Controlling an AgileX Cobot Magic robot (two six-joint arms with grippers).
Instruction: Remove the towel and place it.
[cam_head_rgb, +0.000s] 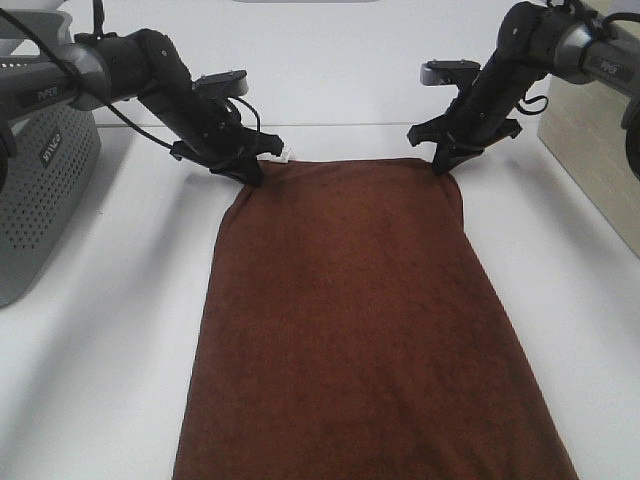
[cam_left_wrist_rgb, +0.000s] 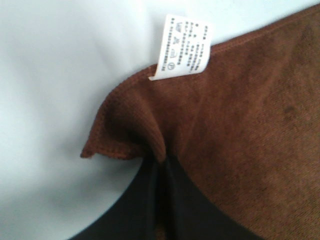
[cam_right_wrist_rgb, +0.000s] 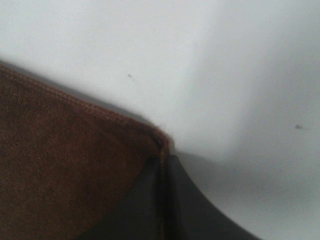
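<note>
- My left pincer (cam_head_rgb: 252, 172) is clamped on the far left corner of the towel (cam_head_rgb: 365, 320); in my left wrist view the two dark fingers (cam_left_wrist_rgb: 142, 200) are pressed together with a fold of brown cloth caught between them.
- Just beside that grip, the cloth bunches into a small raised peak, and the corner edge curls outward over the white table (cam_head_rgb: 100, 380).
- The white tag (cam_left_wrist_rgb: 182, 47) sticks up from the towel's short far edge, near my left pincer, printed with small dark text I cannot read.
- My right pincer (cam_head_rgb: 443, 165) is closed on the far right corner of the towel; my right wrist view shows the fingers (cam_right_wrist_rgb: 150, 200) shut together with the stitched corner pinched at their tips.
- The towel lies spread flat on the table, long side running from my two pincers toward the near edge of the high view, where it runs out of sight.
- Its far edge stretches between my two pincers, fairly straight, narrower there than the near part of the cloth.
- The surface is dark reddish-brown and plush, mostly smooth, with slight puckers at both held corners.
- A grey perforated basket (cam_head_rgb: 45, 190) stands at the left edge of the table, well apart from the towel and behind my left arm.
- A pale wooden block (cam_head_rgb: 600, 170) sits at the right edge, beside my right arm, clear of the cloth.
</note>
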